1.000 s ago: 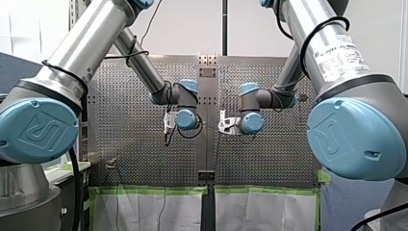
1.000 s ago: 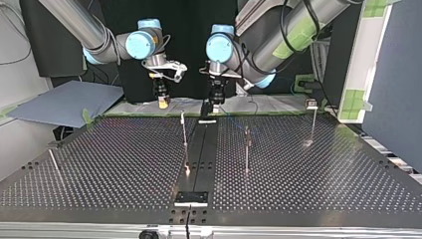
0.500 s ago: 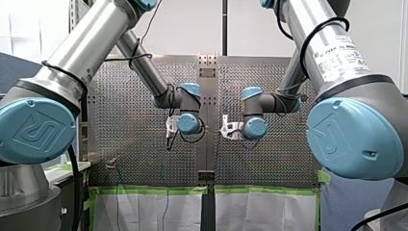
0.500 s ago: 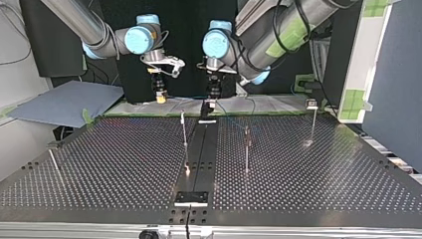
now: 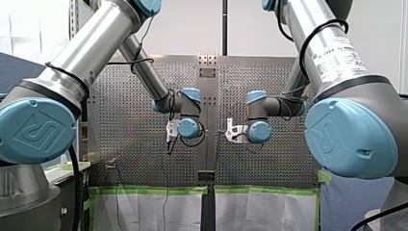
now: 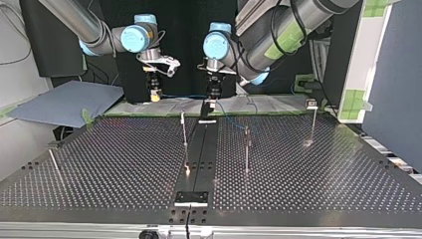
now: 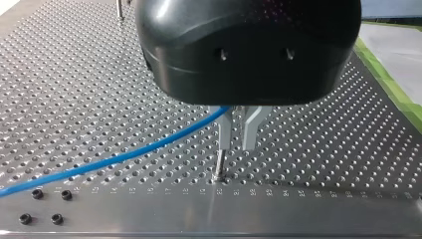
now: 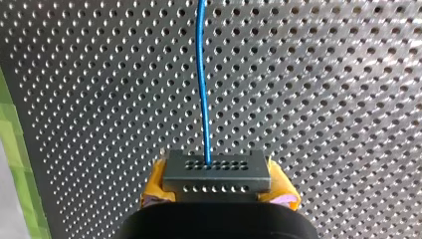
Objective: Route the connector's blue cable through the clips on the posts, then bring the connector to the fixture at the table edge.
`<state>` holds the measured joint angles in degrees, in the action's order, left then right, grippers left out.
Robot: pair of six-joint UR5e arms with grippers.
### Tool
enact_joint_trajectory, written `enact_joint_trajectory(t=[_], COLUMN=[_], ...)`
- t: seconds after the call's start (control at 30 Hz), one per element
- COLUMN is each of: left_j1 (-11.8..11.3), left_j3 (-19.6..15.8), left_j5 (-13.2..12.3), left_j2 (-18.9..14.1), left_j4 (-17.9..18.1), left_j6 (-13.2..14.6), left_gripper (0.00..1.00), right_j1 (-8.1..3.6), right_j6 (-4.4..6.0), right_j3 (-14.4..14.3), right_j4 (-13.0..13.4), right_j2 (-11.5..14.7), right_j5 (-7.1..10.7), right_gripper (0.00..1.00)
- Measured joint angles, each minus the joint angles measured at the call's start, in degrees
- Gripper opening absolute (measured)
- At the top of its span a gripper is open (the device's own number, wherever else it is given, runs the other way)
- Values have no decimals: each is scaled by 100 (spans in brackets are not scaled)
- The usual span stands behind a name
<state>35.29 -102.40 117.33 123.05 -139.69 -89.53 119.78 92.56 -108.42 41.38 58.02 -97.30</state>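
Note:
In the right wrist view, yellow pads (image 8: pixel 156 185) of my right gripper (image 8: pixel 217 186) are shut on the grey connector (image 8: pixel 217 172). Its blue cable (image 8: pixel 201 84) runs straight ahead over the perforated plate. In the top view my right gripper (image 6: pixel 155 94) hangs above the far table edge, and the cable (image 6: pixel 184 96) stretches across to my left gripper (image 6: pixel 213 97). The left wrist view has the cable (image 7: pixel 149 149) passing between the metal fingers (image 7: pixel 225 130), which are shut on it, just above a short post (image 7: pixel 219 167).
Thin posts stand on the table in the top view: one (image 6: pixel 184 129) left of the centre strip, one (image 6: pixel 247 149) right of it, one with a clip (image 6: pixel 312 105) at far right, one (image 6: pixel 53 164) at near left. A black plate (image 6: pixel 190 197) sits at the near edge.
My right gripper has moved back, away from the table, and toward the top view's left with the connector, drawing the cable out between the grippers. My left gripper has moved back slightly, still on the cable.

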Motion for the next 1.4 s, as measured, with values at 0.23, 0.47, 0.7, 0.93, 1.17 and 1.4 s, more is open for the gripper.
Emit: enact_joint_trajectory(t=[0.23,0.47,0.7,0.93,1.17,1.4], left_j1=[-9,-19,-12,-36,-58,-63], left_j3=[-2,-2,47,97,102,151], left_j5=[-4,-32,-37,-38,-13,5], left_j2=[9,26,228,257,258,259], left_j4=[35,45,158,220,233,254], left_j6=[-2,0,2,-31,-73,-97], left_gripper=[14,14,14,14,14,14], right_j1=[-119,-240,-334,-426,-563,-701], right_j6=[-8,-8,-8,-22,-14,29], right_j3=[-27,-28,-29,-27,0,86], right_j4=[314,541,675,874,961,951], right_j2=[-211,-291,-322,-352,-368,-386], right_j5=[1,66,211,379,571,676], right_gripper=[0,0,0,0,0,0])
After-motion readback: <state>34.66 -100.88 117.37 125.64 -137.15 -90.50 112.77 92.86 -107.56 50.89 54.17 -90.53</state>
